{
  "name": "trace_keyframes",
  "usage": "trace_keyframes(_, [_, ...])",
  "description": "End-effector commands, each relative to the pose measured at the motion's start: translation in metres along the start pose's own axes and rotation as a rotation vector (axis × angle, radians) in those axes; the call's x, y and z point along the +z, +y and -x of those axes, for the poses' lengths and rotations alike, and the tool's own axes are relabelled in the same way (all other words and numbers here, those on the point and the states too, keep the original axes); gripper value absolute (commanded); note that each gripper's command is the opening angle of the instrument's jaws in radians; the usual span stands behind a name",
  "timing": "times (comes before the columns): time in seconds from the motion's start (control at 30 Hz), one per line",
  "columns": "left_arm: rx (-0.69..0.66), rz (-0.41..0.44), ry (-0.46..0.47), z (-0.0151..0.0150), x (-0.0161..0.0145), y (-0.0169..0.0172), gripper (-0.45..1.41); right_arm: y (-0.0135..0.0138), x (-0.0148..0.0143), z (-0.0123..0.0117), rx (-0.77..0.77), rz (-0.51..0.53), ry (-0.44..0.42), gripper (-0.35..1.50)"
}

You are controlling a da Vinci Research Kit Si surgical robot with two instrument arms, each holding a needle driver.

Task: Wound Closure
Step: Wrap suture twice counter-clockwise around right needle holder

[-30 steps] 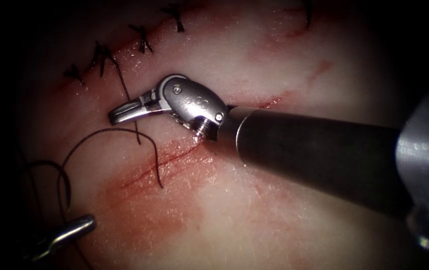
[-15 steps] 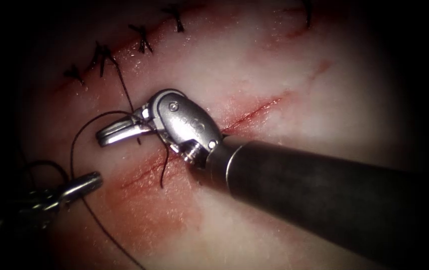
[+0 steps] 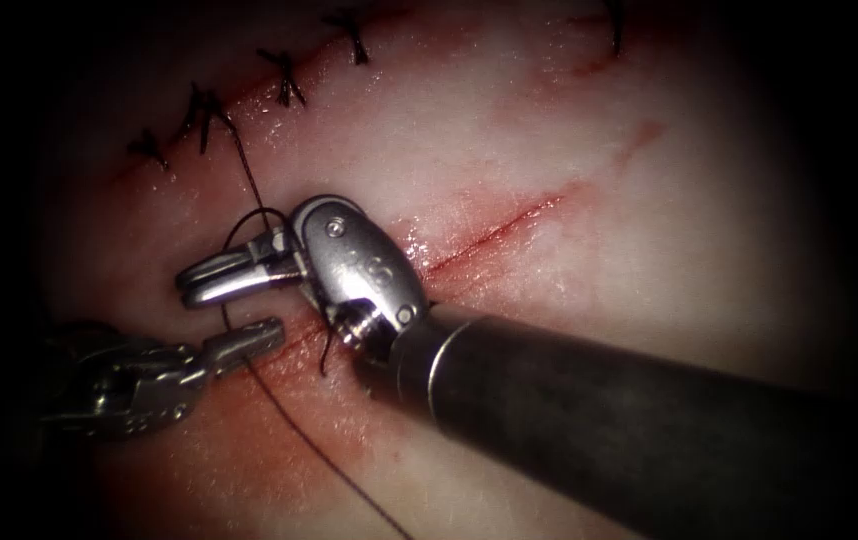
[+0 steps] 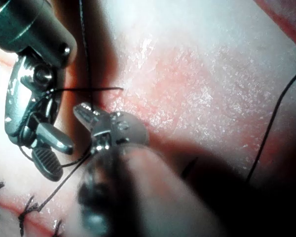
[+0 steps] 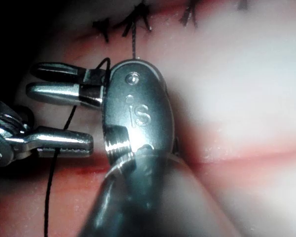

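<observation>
Close in front of you, your left tool (image 4: 84, 112) sat on the tissue (image 4: 202, 89) by thread (image 4: 69, 175) with its jaws together. Your right tool (image 4: 52, 150) had jaws parted beside it.

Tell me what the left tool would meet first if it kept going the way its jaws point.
Probably the thread crossing just past the left tool, then the right tool's wrist. Depth is unclear from the endoscope view, so it could pass over either.

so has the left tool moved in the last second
Yes. In the endoscope view the left tool has come up and rightward, toward the cut and the right tool.
</observation>
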Motion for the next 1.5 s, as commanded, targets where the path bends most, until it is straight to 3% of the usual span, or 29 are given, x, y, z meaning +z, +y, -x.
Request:
trace_keyframes(0.03, [0.003, -0.002, -0.001, 0.0003, 0.0008, -0.0001, -0.45, 0.0008, 0.0007, 0.0005, -0.004, 0.002, -0.002, 0.93])
trace_keyframes(0.1, [0.015, 0.022, -0.002, -0.0007, 0.0012, 0.0002, -0.45, 0.0012, 0.0007, 0.0007, -0.005, 0.042, -0.02, 1.2])
trace_keyframes(0.17, [0.038, 0.025, -0.003, -0.0012, 0.001, 0.0001, -0.45, 0.0017, 0.0004, 0.0009, -0.015, 0.05, -0.062, 1.23])
trace_keyframes(0.4, [0.118, 0.039, 0.005, -0.0022, -0.0001, -0.0007, -0.45, 0.002, -0.0005, 0.0026, -0.055, 0.026, -0.182, 1.25])
trace_keyframes(0.43, [0.134, 0.039, 0.012, -0.0026, -0.0004, -0.001, -0.45, 0.0019, -0.0007, 0.0033, -0.061, 0.002, -0.196, 1.17])
trace_keyframes(0.53, [0.158, 0.037, 0.034, -0.0033, -0.0008, -0.0018, -0.45, 0.0008, -0.0008, 0.0051, -0.081, -0.041, -0.271, 1.15])
trace_keyframes(0.7, [0.156, 0.039, 0.06, -0.0033, -0.0012, -0.0028, -0.45, -0.0009, -0.0008, 0.0064, -0.065, -0.132, -0.28, 0.98])
trace_keyframes(0.8, [0.151, 0.048, 0.079, -0.0027, -0.0014, -0.0034, -0.45, -0.0019, -0.0008, 0.0065, -0.024, -0.194, -0.311, 1.05])
trace_keyframes(1.03, [0.147, 0.064, 0.115, -0.0012, -0.0015, -0.0044, -0.45, -0.0035, -0.0006, 0.0062, 0.037, -0.312, -0.28, 1.06])
trace_keyframes(1.5, [0.128, 0.081, 0.204, 0.0027, -0.0019, -0.0064, -0.45, -0.005, -0.0016, 0.0082, 0.113, -0.475, -0.26, 0.88])
